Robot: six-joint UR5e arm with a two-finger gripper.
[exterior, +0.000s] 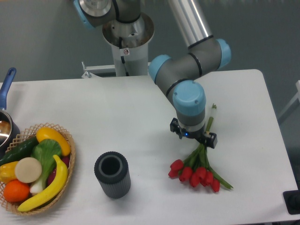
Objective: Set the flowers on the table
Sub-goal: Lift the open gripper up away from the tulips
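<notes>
The flowers (196,174), a bunch of red tulip buds on green stems, lie flat on the white table (117,117) right of centre. The buds fan out toward the front edge. The stems run back under the arm to a tip near the far right. My gripper (194,135) points straight down over the stems, just behind the buds. Its black fingers (212,139) stand apart on either side of the stems, so it looks open. The gripper itself hides the spot where the fingers meet the stems.
A dark ribbed cylinder vase (112,174) stands upright left of the flowers. A wicker basket (70,161) of fruit and vegetables sits at the front left. A blue-handled pot (5,117) is at the left edge. The arm's base (127,37) stands behind the table.
</notes>
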